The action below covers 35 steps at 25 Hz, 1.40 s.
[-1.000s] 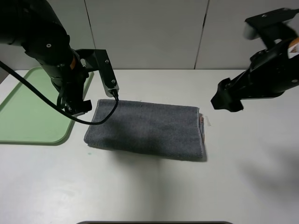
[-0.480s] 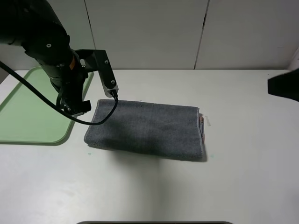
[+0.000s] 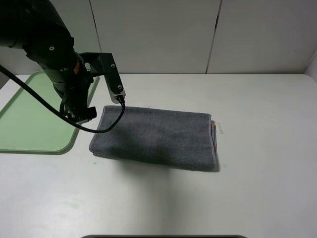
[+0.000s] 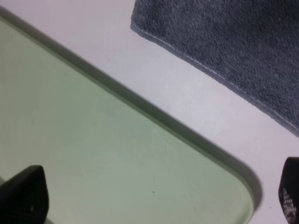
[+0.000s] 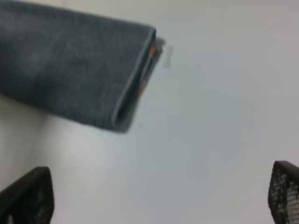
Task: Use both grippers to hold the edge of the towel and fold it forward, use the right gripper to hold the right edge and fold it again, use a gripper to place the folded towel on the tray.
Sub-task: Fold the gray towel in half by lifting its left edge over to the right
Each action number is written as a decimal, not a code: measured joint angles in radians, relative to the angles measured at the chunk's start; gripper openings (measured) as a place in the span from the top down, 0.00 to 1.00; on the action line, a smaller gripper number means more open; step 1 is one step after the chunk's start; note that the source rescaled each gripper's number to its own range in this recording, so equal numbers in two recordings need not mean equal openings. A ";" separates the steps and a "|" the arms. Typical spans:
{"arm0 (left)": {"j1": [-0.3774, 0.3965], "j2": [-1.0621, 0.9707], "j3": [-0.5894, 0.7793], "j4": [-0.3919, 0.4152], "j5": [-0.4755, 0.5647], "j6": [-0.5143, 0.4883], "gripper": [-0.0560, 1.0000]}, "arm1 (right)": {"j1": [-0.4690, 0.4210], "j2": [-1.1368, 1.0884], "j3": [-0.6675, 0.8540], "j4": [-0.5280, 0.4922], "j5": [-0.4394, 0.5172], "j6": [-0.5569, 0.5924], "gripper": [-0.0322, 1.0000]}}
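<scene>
**Right arm swings clear of the high view, leaving the once-folded dark grey terry towel (image 3: 156,141) unheld on the white table (image 3: 257,173).**

Bare table in front of the towel and to its right leaves room for the second fold. The right gripper (image 5: 155,193) hangs near the layered right edge (image 5: 135,91), fingers spread wide and empty. Farther left, the left gripper (image 4: 156,193) is equally open over a rounded corner of the pale green plastic tray (image 3: 29,144), just beside the towel's left hem.

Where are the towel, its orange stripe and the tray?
towel (image 3: 158,139), exterior high view, middle of the folded top
orange stripe (image 5: 151,50), right wrist view, sliver at the folded end
tray (image 3: 29,119), exterior high view, bare floor
</scene>
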 joint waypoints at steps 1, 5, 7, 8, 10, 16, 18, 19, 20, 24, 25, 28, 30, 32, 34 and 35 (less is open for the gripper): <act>0.000 0.000 0.000 -0.002 0.000 0.000 0.00 | 0.000 -0.021 0.011 -0.005 0.006 0.000 0.00; 0.000 0.000 0.000 -0.006 0.000 0.000 0.00 | 0.000 -0.107 0.040 -0.014 0.008 0.000 0.00; 0.000 0.000 0.000 -0.006 0.000 -0.001 0.00 | 0.000 -0.148 0.048 -0.019 -0.007 0.000 0.00; 0.000 0.000 0.000 -0.006 0.000 -0.002 0.00 | 0.000 -0.165 0.059 -0.024 -0.023 0.000 0.00; 0.000 0.000 0.000 -0.006 0.000 -0.004 0.00 | 0.000 -0.199 0.069 -0.032 -0.032 0.000 0.00; 0.000 0.000 0.000 -0.007 0.000 -0.021 0.00 | 0.000 -0.232 0.071 -0.036 -0.047 0.000 0.00; 0.000 0.000 0.000 -0.007 0.000 -0.023 0.00 | 0.000 -0.232 0.071 -0.036 -0.047 0.000 0.00; 0.000 0.000 0.000 -0.007 0.000 -0.023 0.00 | 0.000 -0.232 0.071 -0.036 -0.047 0.000 0.00; 0.000 0.000 0.000 -0.007 0.000 -0.023 0.00 | -0.003 -0.232 0.071 -0.036 -0.047 0.000 0.00; 0.000 0.000 0.000 -0.008 0.000 -0.024 0.00 | -0.081 -0.233 0.071 -0.036 -0.048 0.000 0.00; 0.000 0.000 0.000 -0.008 0.000 -0.024 0.00 | -0.113 -0.233 0.071 -0.036 -0.048 0.000 0.00; 0.000 0.000 0.000 -0.015 0.000 -0.024 0.00 | -0.230 -0.236 0.071 -0.036 -0.048 0.000 0.00; 0.000 0.000 0.000 -0.022 -0.003 -0.025 0.00 | -0.309 -0.256 0.071 -0.036 -0.049 0.000 0.00; 0.000 0.000 0.000 -0.025 -0.008 -0.026 0.00 | -0.372 -0.276 0.071 -0.037 -0.050 0.000 0.00; 0.000 0.000 0.000 -0.025 -0.014 -0.026 0.00 | -0.404 -0.279 0.071 -0.044 -0.050 0.000 0.00; 0.000 0.000 0.000 -0.025 -0.014 -0.026 0.00 | -0.416 -0.279 0.071 -0.047 -0.050 0.000 0.00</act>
